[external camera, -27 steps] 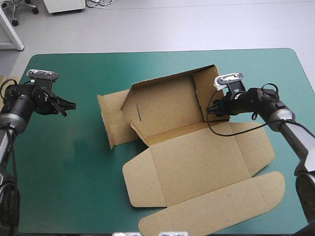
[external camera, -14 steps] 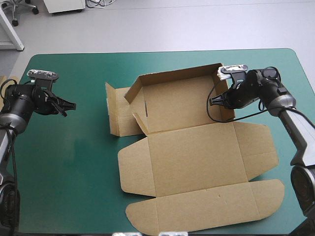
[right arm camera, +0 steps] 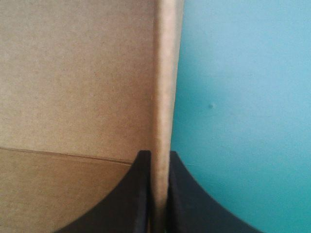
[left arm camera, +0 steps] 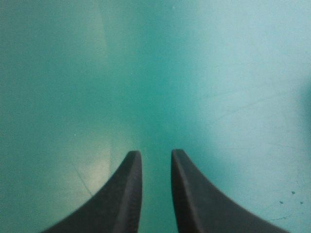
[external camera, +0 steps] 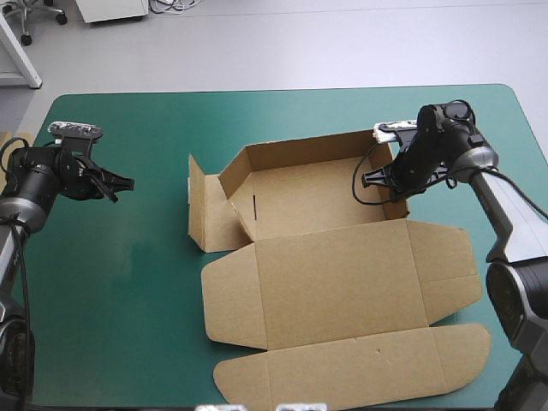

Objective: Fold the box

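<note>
Teal-green cover (external camera: 111,282) bears box (external camera: 342,274), long axis left-right, lid nearward.

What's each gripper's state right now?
Left gripper: open by a narrow gap, empty, over the teal-green cover.
Right gripper: shut on the box, at its raised side wall.

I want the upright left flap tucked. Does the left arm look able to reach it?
Probably yes: only bare teal-green cover lies between the left arm and the flap, and its jaws are slightly open.
</note>
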